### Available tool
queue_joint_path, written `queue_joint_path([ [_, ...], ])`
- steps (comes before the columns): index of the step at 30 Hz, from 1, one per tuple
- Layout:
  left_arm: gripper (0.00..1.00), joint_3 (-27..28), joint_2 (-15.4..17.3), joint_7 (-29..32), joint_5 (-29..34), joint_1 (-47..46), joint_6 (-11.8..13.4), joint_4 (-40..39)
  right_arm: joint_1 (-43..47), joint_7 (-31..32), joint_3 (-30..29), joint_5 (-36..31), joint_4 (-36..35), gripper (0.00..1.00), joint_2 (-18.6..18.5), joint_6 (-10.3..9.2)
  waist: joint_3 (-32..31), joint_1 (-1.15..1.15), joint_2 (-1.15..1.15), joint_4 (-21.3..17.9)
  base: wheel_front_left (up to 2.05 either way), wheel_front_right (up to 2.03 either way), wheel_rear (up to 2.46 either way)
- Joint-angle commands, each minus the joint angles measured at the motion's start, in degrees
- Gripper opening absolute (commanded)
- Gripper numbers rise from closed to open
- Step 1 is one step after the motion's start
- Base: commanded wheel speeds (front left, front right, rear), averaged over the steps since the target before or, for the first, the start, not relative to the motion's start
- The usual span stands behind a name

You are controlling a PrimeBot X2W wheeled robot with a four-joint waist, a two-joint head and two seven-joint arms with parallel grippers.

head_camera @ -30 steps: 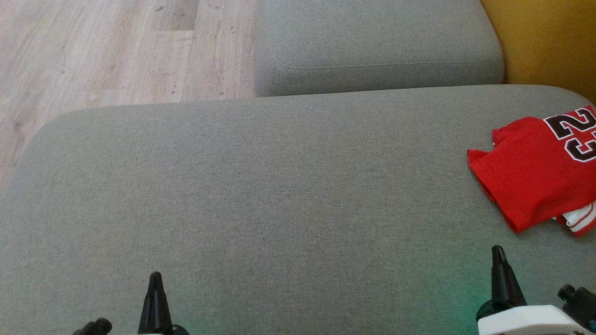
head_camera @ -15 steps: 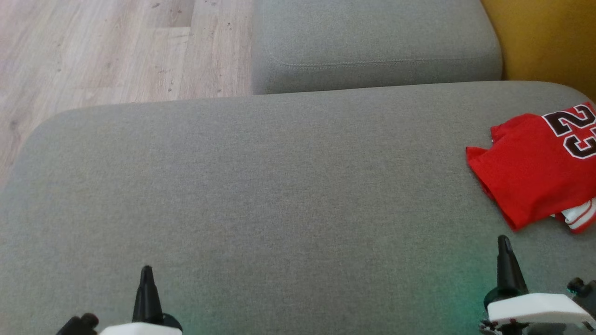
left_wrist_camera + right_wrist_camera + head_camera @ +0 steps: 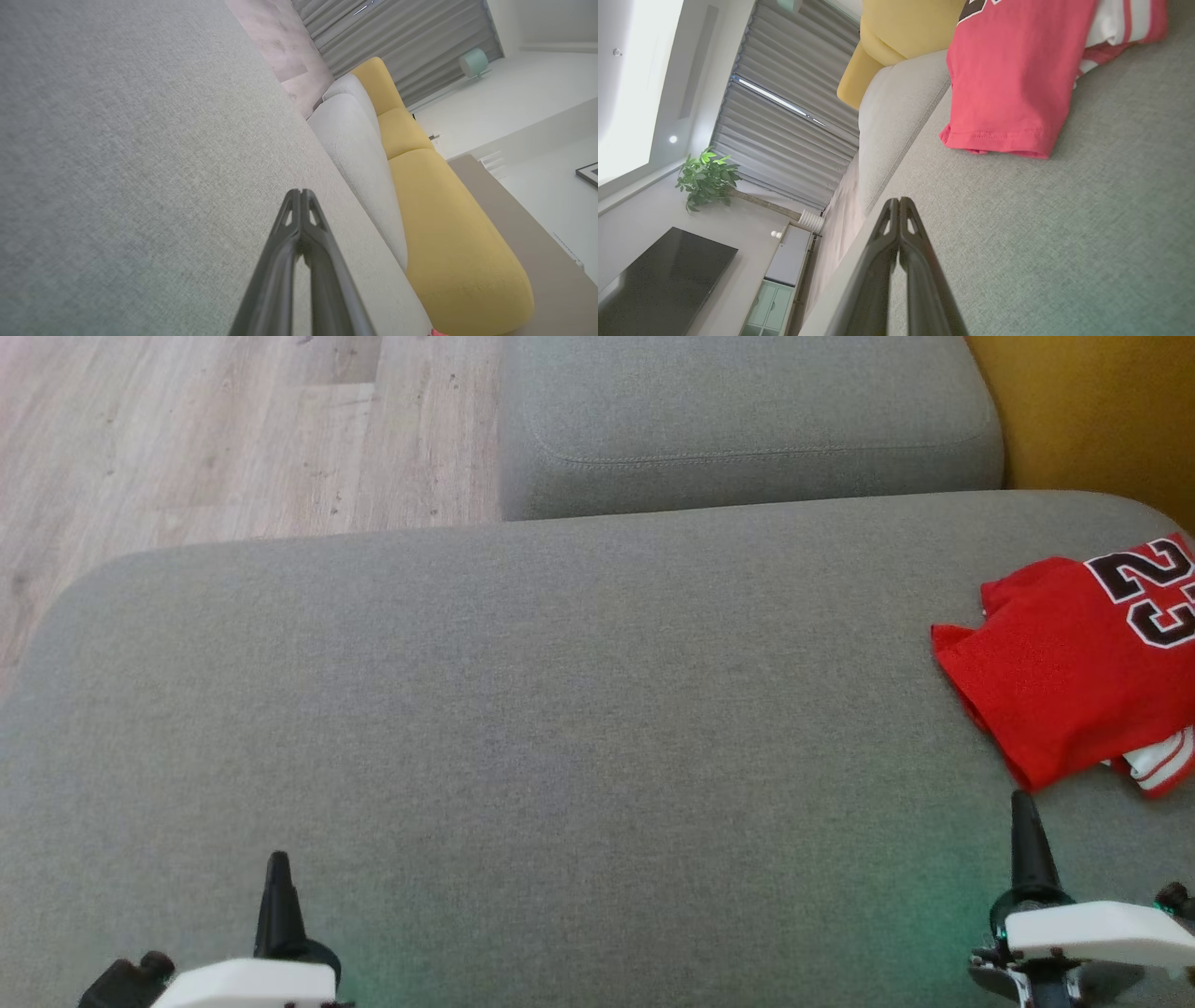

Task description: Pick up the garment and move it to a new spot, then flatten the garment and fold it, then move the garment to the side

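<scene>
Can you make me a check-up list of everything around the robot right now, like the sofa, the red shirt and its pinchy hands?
Surface: grey sofa cushion, flat, bare fabric in front of both arms.
Job's things: red jersey with a 23 on it, lying loosely folded at the cushion's right end, partly cut off by the head view's edge; nothing holds it.
Clutter: nothing seen.
Grippers: left gripper shut, holding nothing, over the cushion; right gripper shut, holding nothing, near the jersey but apart from it.
Cables: nothing seen.
Surroundings: wood floor, second grey cushion, yellow cushion; curtains, potted plant and dark screen in the room.
</scene>
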Motion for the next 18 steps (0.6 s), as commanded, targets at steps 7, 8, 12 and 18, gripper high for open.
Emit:
queue_joint_path([
  [7, 0.00, 3.0, 0.7, 1.3, -4.9, -4.2, -0.8, -0.8, -3.9, 1.4, 0.2, 5.5, -1.4, 0.00, -1.4, -0.03, 0.2, 0.00, 0.00, -0.2, 0.00, 0.00, 0.00],
  [8, 0.00, 3.1, 0.7, 1.4, -5.5, -4.4, -0.9, -0.7, -4.0, 1.6, 0.1, 6.2, -1.3, 0.00, -1.4, -0.03, 0.3, 0.00, 0.00, -0.2, 0.00, 0.00, 0.00],
  [12, 0.00, 3.8, 0.7, 2.1, -8.1, -5.1, -1.2, -0.4, -4.7, 2.3, -0.2, 8.9, -1.2, 0.00, -1.4, -0.03, 0.4, 0.00, 0.00, -0.3, 0.00, 0.00, 0.00],
  [18, 0.00, 4.8, 0.7, 3.3, -12.5, -6.3, -1.7, 0.2, -5.7, 3.4, -0.6, 13.7, -1.0, 0.00, -1.4, -0.03, 0.6, 0.00, 0.00, -0.5, 0.00, 0.00, 0.00],
])
